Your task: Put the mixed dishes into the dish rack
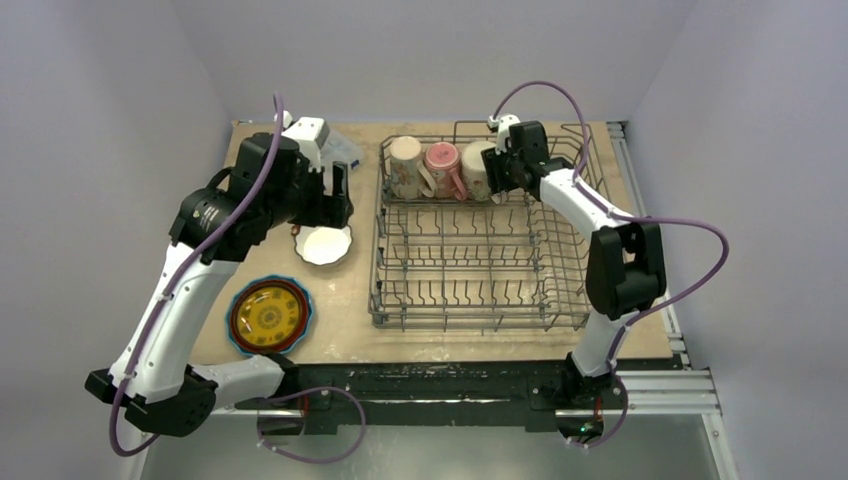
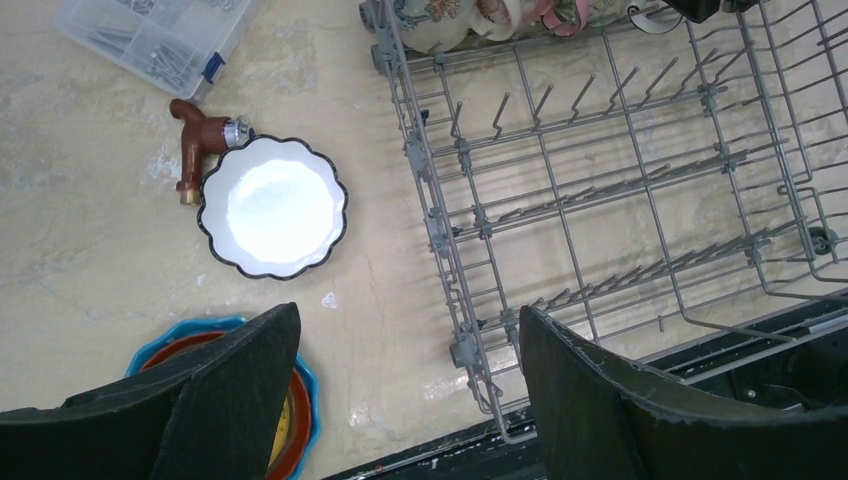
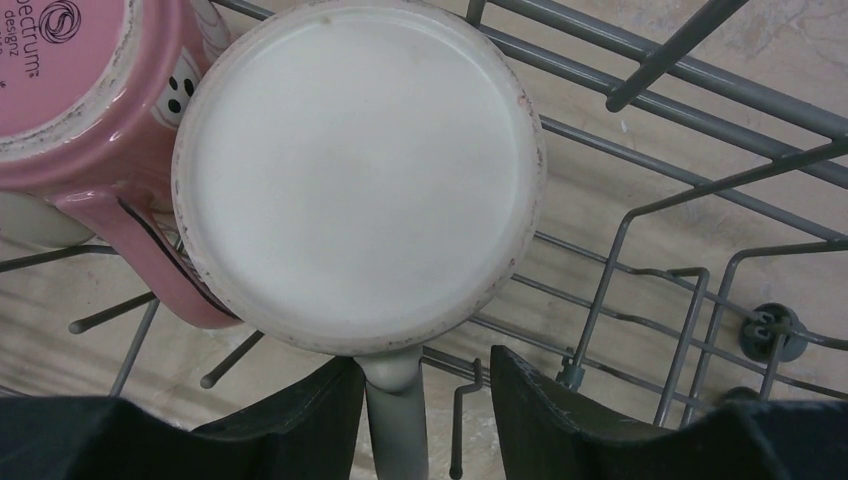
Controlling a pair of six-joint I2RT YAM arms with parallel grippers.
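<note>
Three mugs stand upside down along the far row of the grey wire dish rack [image 1: 380,250]: a cream one [image 1: 405,165], a pink one [image 1: 442,165] and another cream one [image 1: 478,168]. My right gripper [image 1: 497,165] is at that last mug. In the right wrist view its jaws [image 3: 422,362] are open around the cream mug's handle [image 3: 395,420]. The left finger touches the handle and the right one stands apart. My left gripper [image 2: 405,330] hangs open and empty over the table, between the white scalloped bowl [image 2: 273,206] and the rack [image 2: 440,230]. The stacked plates [image 1: 268,316] lie front left.
A clear compartment box [image 2: 160,35] sits at the far left. A small red-brown tool [image 2: 197,140] lies against the bowl's rim. The pink mug [image 3: 70,80] touches the cream mug [image 3: 360,170]. Upright tines fill the rack's front rows.
</note>
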